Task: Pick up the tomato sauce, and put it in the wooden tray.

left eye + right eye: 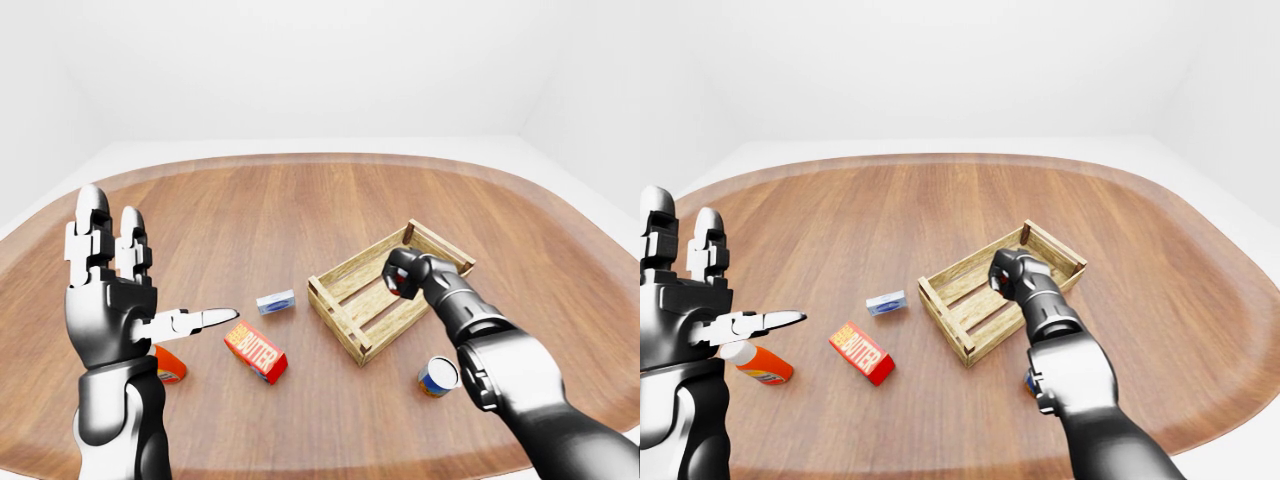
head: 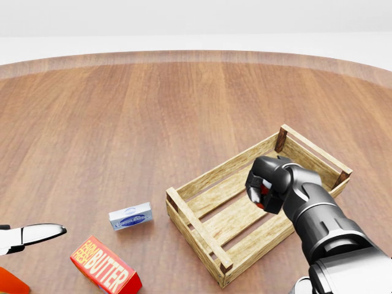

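Observation:
My right hand (image 2: pixel 264 187) is shut on a small red thing (image 2: pixel 264 190), the tomato sauce as far as I can tell; the fingers hide most of it. The hand hangs over the middle of the wooden tray (image 2: pixel 195 228), a slatted crate lying at an angle on the brown table (image 2: pixel 122 110). In the left-eye view the hand (image 1: pixel 400 273) shows above the tray's slats. My left hand (image 1: pixel 150 275) is open and empty, raised upright at the left of that view, far from the tray.
A red butter box (image 1: pixel 256 351) and a small blue-and-white packet (image 1: pixel 276 301) lie left of the tray. An orange-and-white bottle (image 1: pixel 758 363) lies under my left hand. A blue-labelled can (image 1: pixel 437 376) stands by my right forearm, below the tray.

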### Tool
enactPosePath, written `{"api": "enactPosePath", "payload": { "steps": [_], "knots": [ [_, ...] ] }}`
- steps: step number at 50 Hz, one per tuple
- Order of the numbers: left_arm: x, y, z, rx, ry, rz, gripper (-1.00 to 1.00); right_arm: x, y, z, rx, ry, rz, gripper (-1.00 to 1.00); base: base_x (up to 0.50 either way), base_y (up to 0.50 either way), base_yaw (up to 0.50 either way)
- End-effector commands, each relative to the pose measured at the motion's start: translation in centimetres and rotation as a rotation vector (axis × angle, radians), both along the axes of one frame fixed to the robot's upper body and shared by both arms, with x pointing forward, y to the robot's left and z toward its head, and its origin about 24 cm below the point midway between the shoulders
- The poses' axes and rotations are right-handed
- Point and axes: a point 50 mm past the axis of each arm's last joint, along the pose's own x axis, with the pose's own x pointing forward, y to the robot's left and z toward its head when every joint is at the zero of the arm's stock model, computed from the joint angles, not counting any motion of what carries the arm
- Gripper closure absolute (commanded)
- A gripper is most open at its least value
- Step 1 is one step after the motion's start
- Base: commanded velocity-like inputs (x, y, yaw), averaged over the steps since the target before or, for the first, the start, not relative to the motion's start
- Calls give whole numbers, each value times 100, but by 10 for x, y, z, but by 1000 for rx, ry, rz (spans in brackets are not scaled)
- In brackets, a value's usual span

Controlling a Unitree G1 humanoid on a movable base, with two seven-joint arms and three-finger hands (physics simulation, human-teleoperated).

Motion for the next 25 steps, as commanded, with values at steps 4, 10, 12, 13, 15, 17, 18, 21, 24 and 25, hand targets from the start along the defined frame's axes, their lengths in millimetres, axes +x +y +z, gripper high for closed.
{"api": "enactPosePath", "payload": {
  "steps": [4, 10, 12, 13, 15, 17, 18, 21, 24, 25],
  "knots": [
    [-1, 0, 1, 0, -4, -1, -100, 1, 6, 0, -39, -3, 12, 100, 0, 0, 0],
    [0, 0, 1, -1, -3, -1, -100, 0, 6, 0, -43, -1, 15, 100, 0, 0, 0],
    [0, 0, 1, -1, -4, -1, -100, 0, 6, -1, -43, 0, 15, 100, 0, 0, 0],
    [0, 0, 1, -1, -4, -1, -100, 0, 6, -1, -43, 0, 16, 100, 0, 0, 0],
    [0, 1, 1, -1, -4, 0, -100, -1, 4, -2, -50, 3, 16, 100, 0, 0, 0],
    [0, 1, 0, -2, -2, 0, -100, -1, 4, -3, -56, 3, 16, 100, 0, 0, 0],
    [0, 1, 0, -1, -3, 0, -100, -1, 4, -3, -55, 4, 15, 100, 0, 0, 0],
    [0, 1, 1, -1, -5, 0, -100, -1, 4, -4, -56, 5, 15, 100, 0, 0, 0],
    [0, 2, 1, -4, -5, 2, -100, -2, 6, -5, -56, 8, 18, 100, 0, 0, 0],
    [0, 2, 1, -4, -5, 3, -100, -2, 6, -5, -55, 9, 18, 100, 0, 0, 0]
  ]
}}
